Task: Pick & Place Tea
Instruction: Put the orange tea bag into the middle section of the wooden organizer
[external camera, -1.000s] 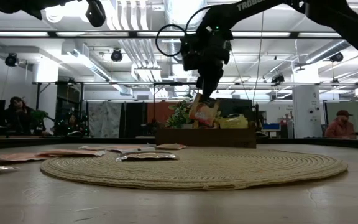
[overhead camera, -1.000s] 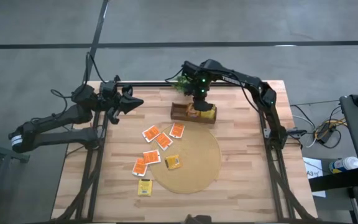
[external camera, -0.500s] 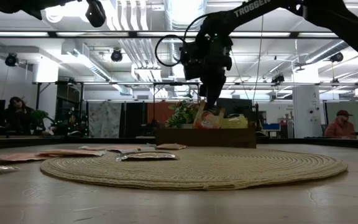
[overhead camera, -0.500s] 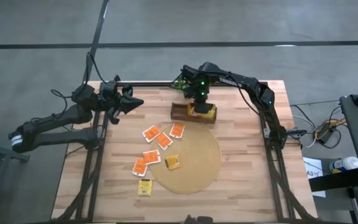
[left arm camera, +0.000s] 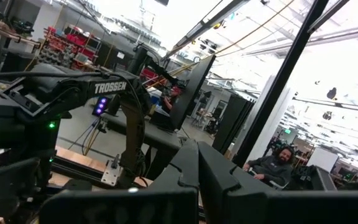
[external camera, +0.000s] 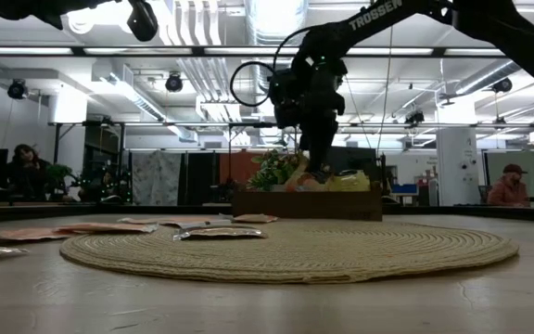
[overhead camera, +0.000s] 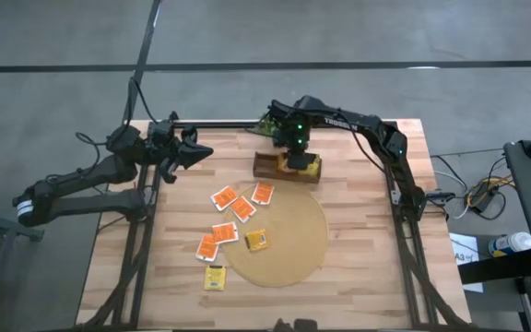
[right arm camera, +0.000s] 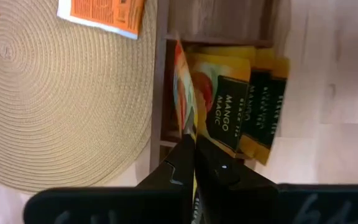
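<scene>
My right gripper (overhead camera: 294, 155) stands over a small wooden box (overhead camera: 267, 168) at the mat's far edge, shut on an orange-red tea packet (right arm camera: 181, 87). In the right wrist view that packet shows edge-on beside several yellow packets (right arm camera: 229, 106) standing in the box. Several more tea packets lie flat on the table and the round woven mat (overhead camera: 289, 249): orange ones (overhead camera: 242, 208) and yellow ones (overhead camera: 256, 241). My left gripper (overhead camera: 206, 150) hangs shut and bare above the table's far left corner. My right gripper pinches the orange-red packet's upper edge (right arm camera: 185, 124) between its two fingers, coming from above and pointing steeply down. The packet hangs upright below the fingers, its lower part (external camera: 306, 182) down in the box next to the yellow packets.
A small green plant (overhead camera: 270, 123) stands just behind the box. The mat (external camera: 295, 249) fills the table's middle. Loose packets (overhead camera: 214, 277) lie left of it, toward the near edge. The dark frame rails (overhead camera: 136, 240) run along the table's left and right sides.
My right gripper has sunk toward the box, still shut on the orange-red packet. The packet hung clear above the box a second ago; now its lower part is down inside, next to the yellow packets.
</scene>
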You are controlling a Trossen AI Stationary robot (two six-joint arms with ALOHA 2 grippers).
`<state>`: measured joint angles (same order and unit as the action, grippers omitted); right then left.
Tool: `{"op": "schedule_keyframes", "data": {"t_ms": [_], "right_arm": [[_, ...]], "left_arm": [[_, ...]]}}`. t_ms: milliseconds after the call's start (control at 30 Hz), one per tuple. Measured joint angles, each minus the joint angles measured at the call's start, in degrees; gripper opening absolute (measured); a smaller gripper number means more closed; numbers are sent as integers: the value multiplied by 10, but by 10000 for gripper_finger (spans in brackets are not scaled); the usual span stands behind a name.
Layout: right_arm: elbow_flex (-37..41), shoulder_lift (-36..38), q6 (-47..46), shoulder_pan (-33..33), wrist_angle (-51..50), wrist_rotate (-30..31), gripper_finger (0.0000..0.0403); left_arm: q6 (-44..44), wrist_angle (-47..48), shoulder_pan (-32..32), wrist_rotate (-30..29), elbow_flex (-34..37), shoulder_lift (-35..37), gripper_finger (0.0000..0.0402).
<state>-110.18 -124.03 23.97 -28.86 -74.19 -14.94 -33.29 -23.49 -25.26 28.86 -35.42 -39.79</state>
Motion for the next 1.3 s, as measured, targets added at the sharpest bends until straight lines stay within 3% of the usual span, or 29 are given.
{"op": "schedule_keyframes", "data": {"t_ms": [233,567,1300], "right_arm": [[14,0,-19,2,27,1,8],[-34,1,-23,4,41,1,8],[-63,1,32,8,-66,37,8]], "left_arm": [[-2,0,0,0,0,0,0],[-20,0,0,0,0,0,0],[-19,0,0,3,0,0,0]]}}
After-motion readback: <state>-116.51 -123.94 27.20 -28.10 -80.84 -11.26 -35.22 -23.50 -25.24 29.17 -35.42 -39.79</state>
